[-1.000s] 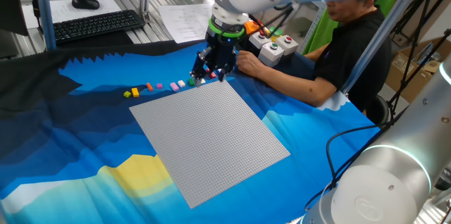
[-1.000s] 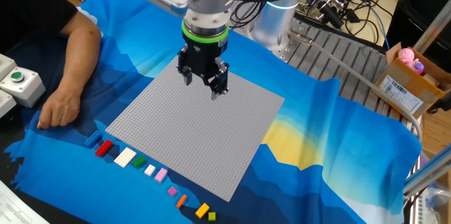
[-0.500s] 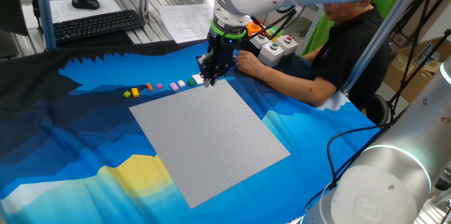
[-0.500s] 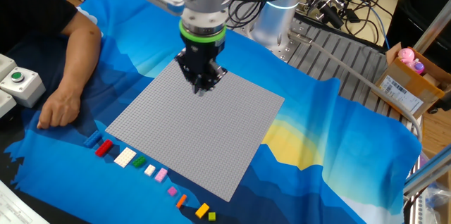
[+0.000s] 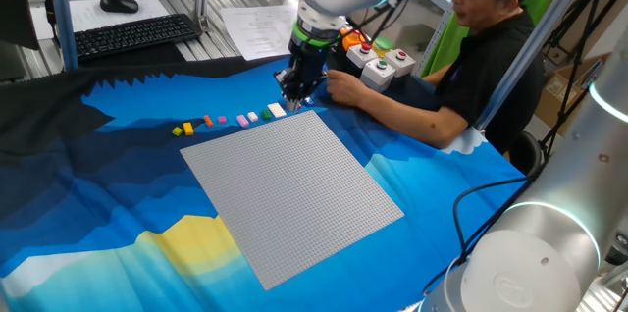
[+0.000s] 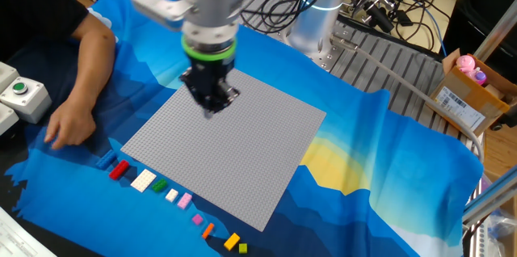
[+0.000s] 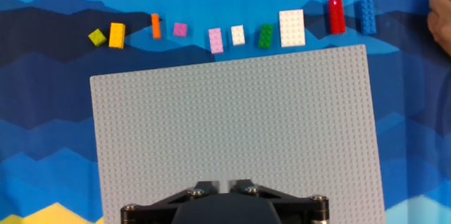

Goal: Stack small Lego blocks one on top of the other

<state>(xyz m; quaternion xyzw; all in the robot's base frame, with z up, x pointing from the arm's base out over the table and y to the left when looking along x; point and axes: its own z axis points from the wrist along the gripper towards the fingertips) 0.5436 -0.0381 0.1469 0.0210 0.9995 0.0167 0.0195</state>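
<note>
Several small Lego blocks lie in a row on the blue cloth beside the grey baseplate. In the hand view the row runs lime, yellow, orange, magenta, light pink, small white, green, large white, red, blue. None is stacked. The row also shows in the other fixed view, from the blue block to the lime block. My gripper is shut and empty. It hangs above the baseplate, apart from the blocks.
A person's hand and forearm rest on the cloth close to the red and blue end of the row. Button boxes stand behind the gripper. A keyboard and papers lie at the back. Cables run past the far edge.
The fingers were open a second ago and are now shut on nothing. The hand has moved over the baseplate towards the person's side and the block row.
</note>
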